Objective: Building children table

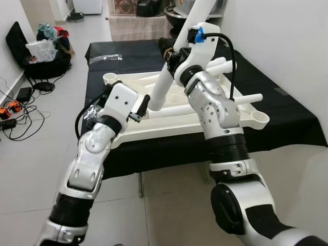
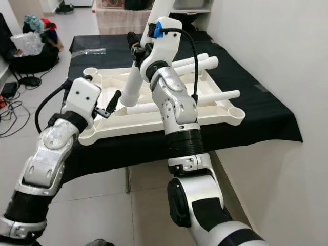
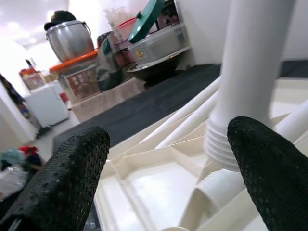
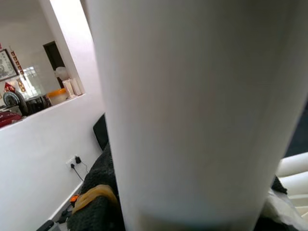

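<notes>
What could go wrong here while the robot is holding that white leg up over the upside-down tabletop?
1. The right tool holds the leg tilted, so its threaded end could jam or cross-thread instead of seating.
2. The left tool is open beside the leg's base and may get pinched against the tabletop.
3. Loose legs lying on the tabletop could roll off if it gets pushed.

A floor (image 1: 46, 169) of pale grey tiles is seen, brightly and evenly lit. A white wall (image 2: 287, 46) runs along the right side. The desk (image 1: 287, 115) is covered with a black cloth that hangs over its edges. On the floor to the left, a black bag (image 1: 43, 56) piled with clothes and clear plastic is placed against the other wall, with cables (image 1: 20, 120) trailing near it. Beyond the desk, metal pots (image 3: 70, 38) and stacked containers (image 3: 159, 41) are kept.
</notes>
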Robot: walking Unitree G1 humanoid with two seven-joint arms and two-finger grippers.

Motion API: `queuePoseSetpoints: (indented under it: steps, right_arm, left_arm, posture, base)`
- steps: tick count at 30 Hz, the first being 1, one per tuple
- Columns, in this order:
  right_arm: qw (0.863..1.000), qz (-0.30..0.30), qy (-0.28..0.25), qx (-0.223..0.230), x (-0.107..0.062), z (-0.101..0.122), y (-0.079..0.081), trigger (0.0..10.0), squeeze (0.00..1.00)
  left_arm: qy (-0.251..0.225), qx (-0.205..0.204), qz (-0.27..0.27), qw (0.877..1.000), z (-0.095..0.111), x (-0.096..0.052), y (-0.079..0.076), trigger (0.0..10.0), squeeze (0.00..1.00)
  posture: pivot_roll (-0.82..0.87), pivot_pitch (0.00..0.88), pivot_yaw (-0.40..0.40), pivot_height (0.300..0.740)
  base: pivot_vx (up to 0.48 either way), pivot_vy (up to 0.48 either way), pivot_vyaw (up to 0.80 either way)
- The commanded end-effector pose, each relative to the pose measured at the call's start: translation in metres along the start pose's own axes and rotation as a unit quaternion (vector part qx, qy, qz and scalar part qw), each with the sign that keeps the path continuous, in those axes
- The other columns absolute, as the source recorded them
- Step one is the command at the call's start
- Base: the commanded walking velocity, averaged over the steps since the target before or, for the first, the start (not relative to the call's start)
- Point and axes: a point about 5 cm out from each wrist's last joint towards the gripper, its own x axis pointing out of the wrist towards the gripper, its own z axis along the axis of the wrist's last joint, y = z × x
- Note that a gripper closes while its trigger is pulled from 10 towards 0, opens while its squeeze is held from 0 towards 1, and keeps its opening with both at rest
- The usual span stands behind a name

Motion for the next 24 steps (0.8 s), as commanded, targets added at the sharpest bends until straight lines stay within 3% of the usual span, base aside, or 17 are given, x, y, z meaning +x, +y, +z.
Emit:
queuePoseSetpoints:
  steps: [1, 2, 9, 14, 24]
  right_arm:
    - [1.000, -0.001, -0.003, -0.007, 0.000, -0.001, 0.001, 10.0, 0.00]
    - [1.000, -0.004, -0.004, -0.011, -0.001, -0.002, -0.001, 10.0, 0.00]
    - [1.000, -0.003, -0.003, -0.015, -0.002, -0.003, -0.002, 10.0, 0.00]
    - [1.000, 0.002, -0.003, -0.022, -0.002, -0.006, -0.001, 10.0, 0.00]
    - [0.999, 0.032, -0.001, -0.032, -0.010, -0.017, 0.008, 10.0, 0.00]
  left_arm:
    - [0.016, -0.010, 0.014, 1.000, -0.005, -0.005, 0.004, 10.0, 0.00]
    - [0.019, -0.028, 0.018, 0.999, -0.007, -0.009, 0.001, 10.0, 0.00]
    - [0.026, -0.038, 0.019, 0.999, -0.009, -0.014, -0.003, 10.0, 0.00]
    - [0.048, -0.069, 0.023, 0.996, -0.016, -0.029, -0.012, 10.0, 0.00]
    - [0.059, -0.098, 0.059, 0.992, -0.014, -0.034, -0.006, 10.0, 0.00]
  posture:
    - [-0.01, 0.000, -0.032, 0.740]
    - [-0.01, 0.000, -0.033, 0.740]
    - [0.00, 0.000, -0.036, 0.740]
    - [-0.01, 0.000, -0.043, 0.740]
    - [0.00, 0.000, -0.051, 0.740]
  base:
    - [0.000, 0.000, 0.80]
    - [0.000, 0.000, 0.80]
    - [0.000, 0.000, 0.80]
    - [0.000, 0.000, 0.80]
    - [0.000, 0.000, 0.57]
